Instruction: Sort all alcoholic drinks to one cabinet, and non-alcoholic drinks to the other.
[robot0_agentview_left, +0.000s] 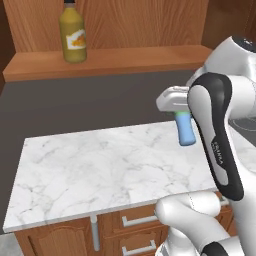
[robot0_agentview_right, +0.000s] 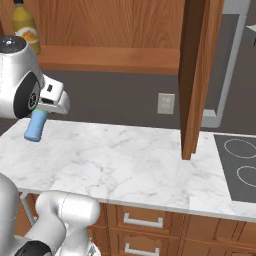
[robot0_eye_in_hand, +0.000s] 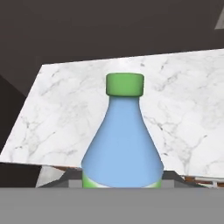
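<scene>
1. Juice bottle (robot0_agentview_left: 73, 34), orange-yellow with a black cap and orange label, stands upright at the left end of the cabinet shelf (robot0_agentview_left: 125, 59), against the plank back. In the right base view the same juice bottle (robot0_agentview_right: 26, 27) sits at the top left corner, partly behind the arm.
2. Marble counter (robot0_agentview_left: 100, 165) below the shelf is white with grey veins; drawers (robot0_agentview_left: 140, 220) with silver handles sit under its front edge.
3. Water bottle (robot0_agentview_left: 186, 130), slim and light blue, hangs in the air above the right part of the counter, clear of the marble. Its upper end is hidden in the hand; its free end points down and slightly toward the arm.
4. Gripper (robot0_agentview_left: 179, 113) is clamped on that bottle from above; the fingers themselves are hidden behind the hand's white body in both base views. From the right base view the gripper (robot0_agentview_right: 44, 111) holds the water bottle (robot0_agentview_right: 35, 127) over the counter's left end.
5. Hand view: the water bottle (robot0_eye_in_hand: 122, 144) runs away from the camera, green cap (robot0_eye_in_hand: 125, 84) farthest, with the marble counter (robot0_eye_in_hand: 183, 87) beyond it. The fingertips are visible on both sides of the bottle's wide end.
6. Cabinet door (robot0_agentview_right: 197, 75) stands open, edge-on, right of centre in the right base view.
7. Wall outlet (robot0_agentview_right: 166, 103) sits just left of that door; a stovetop (robot0_agentview_right: 240, 170) lies at far right.
</scene>
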